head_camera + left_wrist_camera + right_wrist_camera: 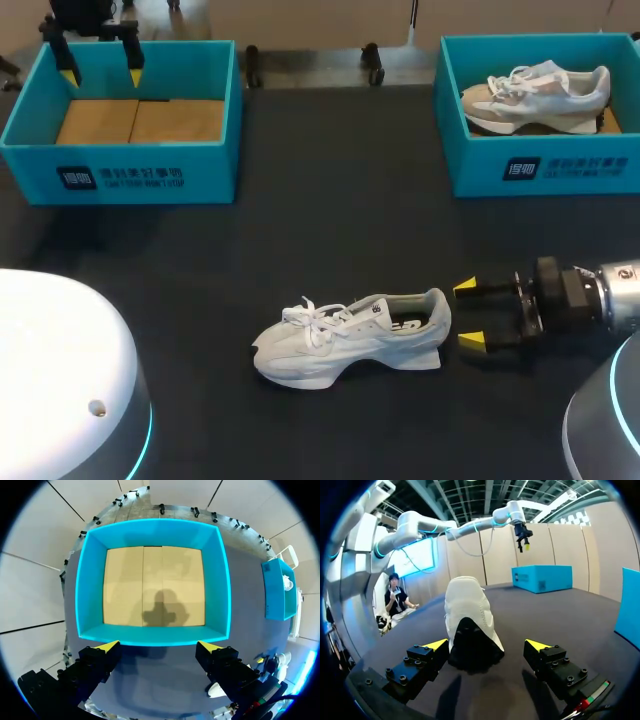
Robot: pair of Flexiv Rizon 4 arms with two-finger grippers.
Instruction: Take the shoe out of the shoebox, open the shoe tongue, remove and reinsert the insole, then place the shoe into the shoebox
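Observation:
A light grey shoe (pixel 350 338) lies on its sole in the middle of the dark table, toe to the left, heel to the right. My right gripper (pixel 468 315) is open just behind the heel, its yellow tips apart from the shoe. From the right wrist view the shoe's heel (pixel 470 625) stands ahead of and between the open fingers (pixel 432 647). My left gripper (pixel 100 62) hangs open above the empty teal shoebox (pixel 125 125) at the back left; that shoebox (pixel 152 585) shows its bare cardboard floor below the left gripper (pixel 157 646).
A second teal shoebox (pixel 540 165) at the back right holds another light shoe (pixel 535 95). Dark open tabletop (pixel 330 220) lies between the two boxes and the shoe. White robot bases sit at both front corners.

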